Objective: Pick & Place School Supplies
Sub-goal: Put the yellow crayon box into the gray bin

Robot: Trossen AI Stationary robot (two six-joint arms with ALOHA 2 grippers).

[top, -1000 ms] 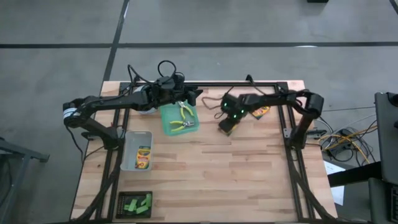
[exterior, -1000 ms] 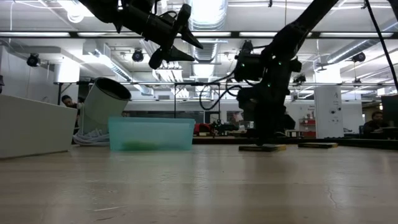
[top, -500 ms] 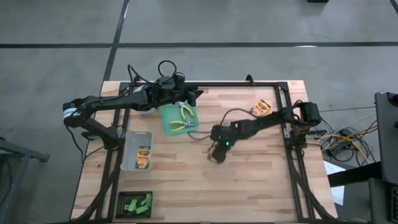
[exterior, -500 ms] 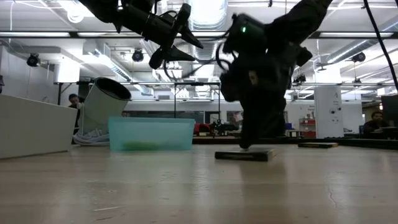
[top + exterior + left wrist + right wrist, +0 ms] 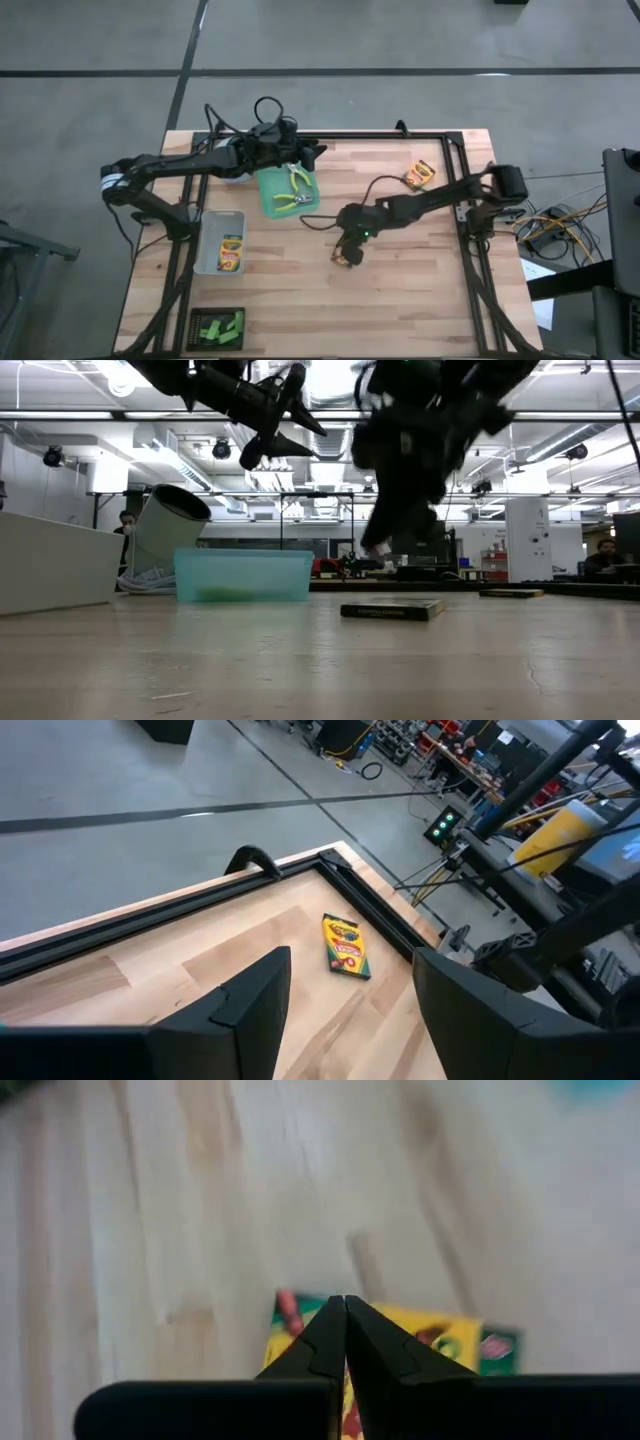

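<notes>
1. The right gripper (image 5: 349,252), its jaws pressed together and holding nothing, hangs just above a flat yellow-orange crayon box (image 5: 391,609) that lies near the middle of the wooden table (image 5: 420,300); with the jaws shut the box looks pushed along the surface, not carried.
2. The left gripper (image 5: 318,152), jaws half open and empty, hovers over the teal flat tray (image 5: 272,196) near the table's far edge, where two small pliers with yellow-green handles (image 5: 293,189) already lie; it appears to wait.
3. A second yellow-orange crayon box (image 5: 420,175) rests toward the far right corner, and a third (image 5: 231,253) sits in the clear plastic bin (image 5: 207,232) by the left edge.
4. Tiny bright green blocks (image 5: 220,327) lie in a dark tray (image 5: 195,335) at the near left corner, seemingly already sorted.
5. Compared with a second ago, the right arm has swung from the far right area to the table's middle, and the box under it has travelled along.
6. Half a second ago the gripper's tip touched that box; now it has lifted clear, while the left arm has stayed where it was.
</notes>
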